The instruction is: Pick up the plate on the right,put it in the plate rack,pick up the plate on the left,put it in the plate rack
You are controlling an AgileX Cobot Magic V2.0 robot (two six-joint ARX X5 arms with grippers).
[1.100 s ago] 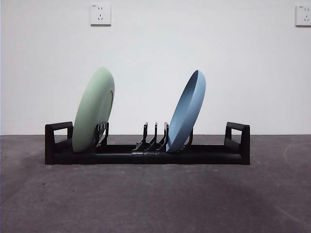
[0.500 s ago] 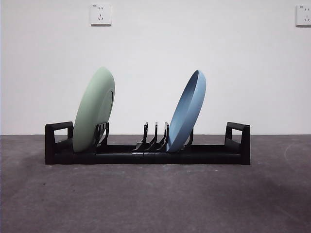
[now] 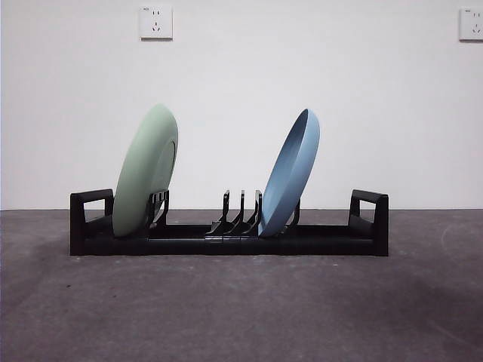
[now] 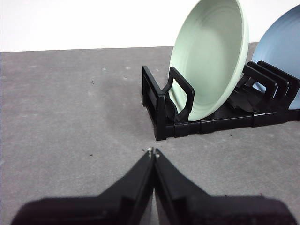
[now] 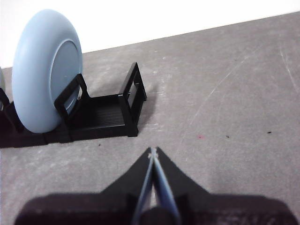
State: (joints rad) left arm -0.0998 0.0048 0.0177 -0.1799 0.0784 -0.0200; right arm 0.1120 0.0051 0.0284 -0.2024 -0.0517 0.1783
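The long black plate rack stands across the middle of the grey table. A pale green plate leans upright in its left end, and a blue plate leans upright right of the middle prongs. Neither gripper shows in the front view. My left gripper is shut and empty, hovering over the table off the rack's left handle, near the green plate. My right gripper is shut and empty, off the rack's right handle, apart from the blue plate.
A white wall with two sockets rises behind the table. Bare grey tabletop lies in front of the rack and beside both of its ends. Several free divider prongs stand between the two plates.
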